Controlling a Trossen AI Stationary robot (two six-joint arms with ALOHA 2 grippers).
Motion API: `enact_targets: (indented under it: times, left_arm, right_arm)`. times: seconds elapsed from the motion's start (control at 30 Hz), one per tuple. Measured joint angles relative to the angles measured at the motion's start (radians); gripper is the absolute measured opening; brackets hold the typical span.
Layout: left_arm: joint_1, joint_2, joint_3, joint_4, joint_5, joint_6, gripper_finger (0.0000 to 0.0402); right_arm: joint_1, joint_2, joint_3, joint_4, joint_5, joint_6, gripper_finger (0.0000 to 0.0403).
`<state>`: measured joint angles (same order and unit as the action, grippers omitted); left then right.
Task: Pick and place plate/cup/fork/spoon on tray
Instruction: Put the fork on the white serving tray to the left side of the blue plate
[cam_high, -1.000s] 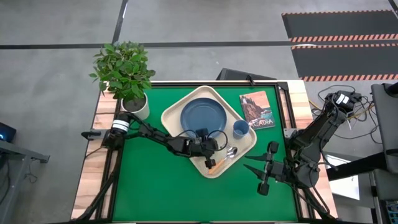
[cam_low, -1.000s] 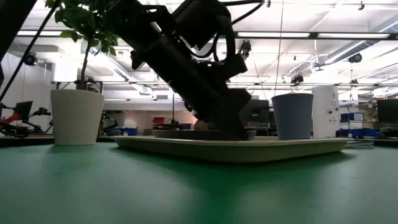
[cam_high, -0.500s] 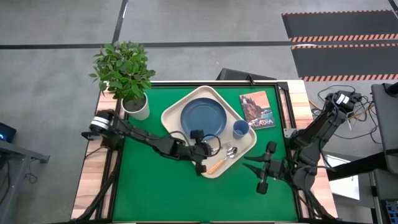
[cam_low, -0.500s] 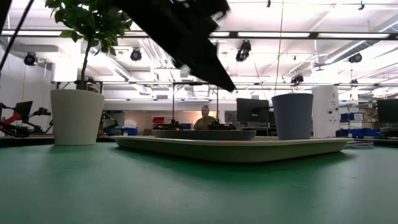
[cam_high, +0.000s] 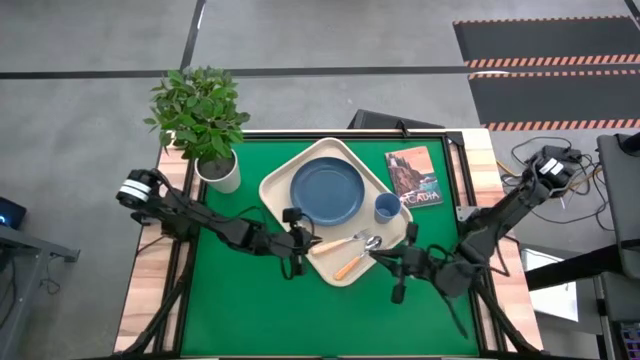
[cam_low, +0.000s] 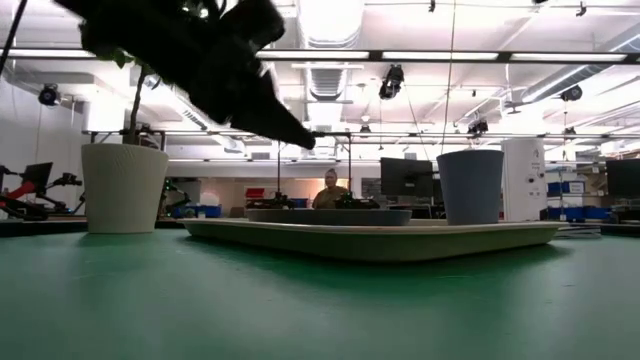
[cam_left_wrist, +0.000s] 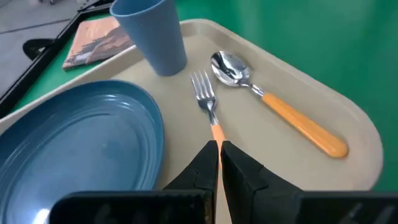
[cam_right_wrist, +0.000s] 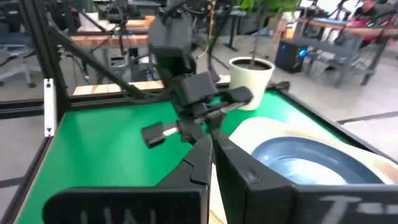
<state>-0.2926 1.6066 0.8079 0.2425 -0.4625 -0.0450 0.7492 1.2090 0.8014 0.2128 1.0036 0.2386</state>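
Plate (cam_high: 327, 189), cup (cam_high: 387, 208), fork (cam_high: 338, 243) and spoon (cam_high: 358, 257) all lie on the tray (cam_high: 277, 178). Left gripper (cam_high: 296, 250), pressed together and empty, hangs at the tray's near-left edge; right gripper (cam_high: 396, 270), likewise pressed together, hangs by its near corner. Risk: either arm clipping the rim and scattering the cutlery.

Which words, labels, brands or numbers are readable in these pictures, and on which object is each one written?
"ACADIA": white capitals near the lower edge of the cover of the book, high view; the letters are small, so this reading is not certain.
The book in the left wrist view: cover seen at an angle, nothing readable.
Plate, cup, fork, spoon, tray, plant pot: no text visible.
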Motion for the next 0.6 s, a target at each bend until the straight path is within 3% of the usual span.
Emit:
enact_targets:
  times: [0.13, 0.4, 0.6]
  left_arm:
    - [0.006, 0.011, -0.075, 0.107, 0.000, -0.002, 0.0001]
    - [0.006, 0.011, -0.137, 0.168, -0.007, -0.027, 0.0001]
    - [0.007, 0.011, -0.156, 0.170, -0.008, -0.059, 0.0001]
  right_arm:
    - [-0.070, 0.046, 0.057, -0.044, -0.126, 0.020, 0.0009]
    - [-0.180, 0.175, 0.298, -0.579, -0.255, 0.249, 0.0008]
    - [-0.268, 0.315, 0.460, -0.829, -0.462, 0.293, 0.0008]
